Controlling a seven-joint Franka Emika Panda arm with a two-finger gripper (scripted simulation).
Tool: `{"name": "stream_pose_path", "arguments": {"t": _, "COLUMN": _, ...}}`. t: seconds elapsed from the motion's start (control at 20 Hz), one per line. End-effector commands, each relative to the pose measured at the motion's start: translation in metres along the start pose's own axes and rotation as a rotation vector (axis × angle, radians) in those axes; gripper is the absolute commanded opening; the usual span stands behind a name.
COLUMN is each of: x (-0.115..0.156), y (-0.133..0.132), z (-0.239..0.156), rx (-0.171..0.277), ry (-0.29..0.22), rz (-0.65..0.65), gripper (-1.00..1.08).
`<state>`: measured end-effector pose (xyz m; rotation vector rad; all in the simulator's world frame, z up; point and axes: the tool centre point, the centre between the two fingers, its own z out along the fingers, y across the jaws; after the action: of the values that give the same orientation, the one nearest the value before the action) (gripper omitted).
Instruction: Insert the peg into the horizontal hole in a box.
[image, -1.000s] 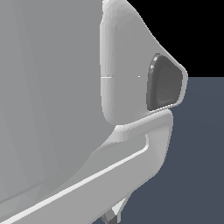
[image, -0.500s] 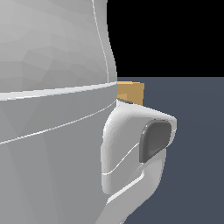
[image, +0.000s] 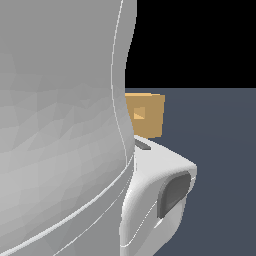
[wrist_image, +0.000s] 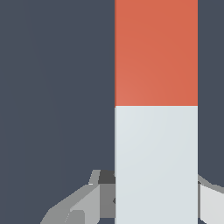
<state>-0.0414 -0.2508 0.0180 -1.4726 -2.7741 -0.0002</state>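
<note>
The wrist view is filled by the peg, a square bar running from 12 o'clock to 6 o'clock, orange-red over the 12 o'clock half and white over the 6 o'clock half. The tool is seen at the white end: one grey finger lies against the bar's 9 o'clock side and a pale one against its 3 o'clock side, so the tool is judged closed on the white end, although the contact faces themselves are hidden by the bar. Behind the peg only the dark bench is shown.

In the exterior view most of the frame is covered by the arm. The box is seen just past the arm's edge, toward 3 o'clock of it, resting on the bench, with the hole visible as a lighter square in the face turned toward the arm. Neither the peg nor the tool can be made out in this view, so the gap between peg tip and hole cannot be judged.

The step in hand is taken to be carrying the held peg to the hole. For this to be done well, the bar should be brought level and its long axis lined up with the hole before any advance is made; its square section should be turned to match the opening's edges; and the push should be made straight along the axis, slowly, so that the box is not shoved aside.
</note>
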Motion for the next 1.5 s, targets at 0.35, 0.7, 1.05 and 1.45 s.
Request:
{"name": "stream_pose_path", "arguments": {"t": 0.35, "x": 0.000, "y": 0.000, "z": 0.000, "rx": 0.000, "ry": 0.000, "rz": 0.000, "gripper": -1.00}}
{"name": "stream_pose_path", "arguments": {"t": 0.7, "x": 0.009, "y": 0.010, "z": -0.004, "rx": 0.000, "ry": 0.000, "rz": 0.013, "gripper": -1.00}}
{"name": "stream_pose_path", "arguments": {"t": 1.05, "x": 0.034, "y": 0.042, "z": -0.015, "rx": 0.000, "ry": 0.000, "rz": 0.049, "gripper": -1.00}}
{"name": "stream_pose_path", "arguments": {"t": 1.45, "x": 0.078, "y": 0.104, "z": -0.037, "rx": -0.001, "ry": 0.000, "rz": 0.117, "gripper": -1.00}}
